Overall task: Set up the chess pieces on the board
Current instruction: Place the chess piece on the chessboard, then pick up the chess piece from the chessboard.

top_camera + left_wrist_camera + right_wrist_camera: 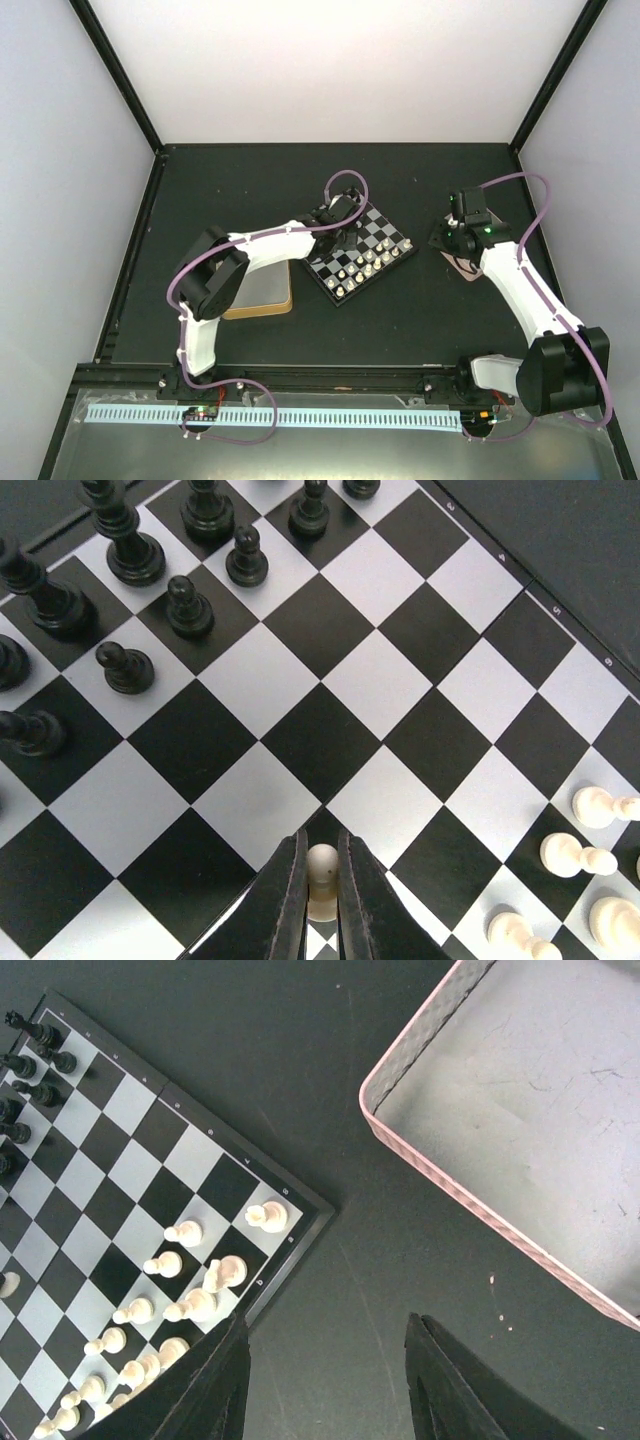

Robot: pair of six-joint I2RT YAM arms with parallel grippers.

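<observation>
The small chequered board (362, 252) lies in the middle of the dark table. Black pieces (170, 585) stand along its far side and cream-white pieces (190, 1270) along its near side. My left gripper (322, 875) is shut on a cream-white pawn (322, 878) and holds it upright over a dark square near the board's middle; in the top view the left gripper (345, 235) hangs over the board. My right gripper (325, 1375) is open and empty above bare table between the board's corner (300, 1210) and the pinkish tray (520, 1110).
A gold-rimmed rectangular tin (262, 285) lies left of the board under the left arm. The pinkish silver tray (462, 262) lies right of the board under the right wrist and looks empty in the right wrist view. White walls edge the table.
</observation>
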